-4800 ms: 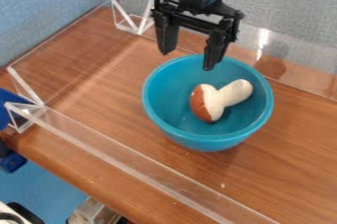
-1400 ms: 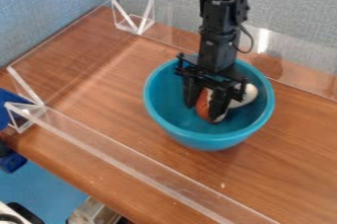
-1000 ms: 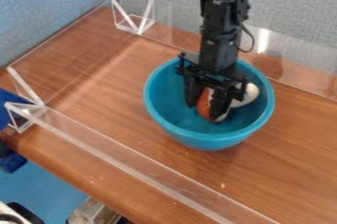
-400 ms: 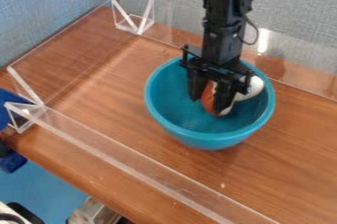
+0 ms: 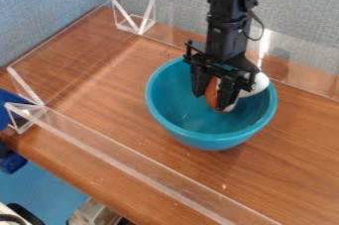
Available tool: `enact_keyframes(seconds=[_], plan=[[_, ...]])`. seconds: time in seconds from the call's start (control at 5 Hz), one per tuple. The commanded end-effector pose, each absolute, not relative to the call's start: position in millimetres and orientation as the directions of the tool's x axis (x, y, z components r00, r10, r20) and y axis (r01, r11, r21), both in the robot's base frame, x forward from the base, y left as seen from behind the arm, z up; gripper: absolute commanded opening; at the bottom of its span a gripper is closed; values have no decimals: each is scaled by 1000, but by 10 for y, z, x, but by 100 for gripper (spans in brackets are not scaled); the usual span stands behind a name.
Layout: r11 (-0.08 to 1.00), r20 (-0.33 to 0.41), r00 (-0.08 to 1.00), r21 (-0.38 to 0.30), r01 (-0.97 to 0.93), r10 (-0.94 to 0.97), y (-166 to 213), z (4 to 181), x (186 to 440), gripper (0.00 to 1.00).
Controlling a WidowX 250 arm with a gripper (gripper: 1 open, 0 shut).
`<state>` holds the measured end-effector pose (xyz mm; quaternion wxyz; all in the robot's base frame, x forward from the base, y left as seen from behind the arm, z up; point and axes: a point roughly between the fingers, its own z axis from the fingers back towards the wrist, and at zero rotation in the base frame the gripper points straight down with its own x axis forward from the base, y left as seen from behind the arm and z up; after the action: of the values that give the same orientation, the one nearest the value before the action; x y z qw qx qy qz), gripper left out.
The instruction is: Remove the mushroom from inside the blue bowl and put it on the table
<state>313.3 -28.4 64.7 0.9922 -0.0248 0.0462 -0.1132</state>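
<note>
The turquoise blue bowl point(image 5: 185, 115) stands on the reddish-brown wooden table point(image 5: 106, 80). My black gripper point(image 5: 223, 92) points straight down over the right half of the bowl, shut on the mushroom point(image 5: 243, 87). Its brown cap shows between the fingers and the cream stem sticks out to the right. The mushroom hangs at about the height of the bowl's rim, above the bowl's floor.
Low clear acrylic walls point(image 5: 93, 140) with triangular brackets point(image 5: 130, 16) edge the table at the front, left and back. Bare wood lies left of and in front of the bowl.
The gripper closed on the mushroom earlier; since then it has lifted the mushroom off the bowl's floor and shifted slightly right.
</note>
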Motion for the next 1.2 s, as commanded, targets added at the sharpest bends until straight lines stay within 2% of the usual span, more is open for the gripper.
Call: enact_keyframes(seconds=[0.0, 0.4, 1.0], plan=[[968, 13, 969, -36, 248, -248, -327, 942, 3184, 0], [963, 19, 963, -22, 268, -267, -353, 977, 3153, 0], [950, 49, 949, 7, 313, -313, -453, 1156, 3066, 0]])
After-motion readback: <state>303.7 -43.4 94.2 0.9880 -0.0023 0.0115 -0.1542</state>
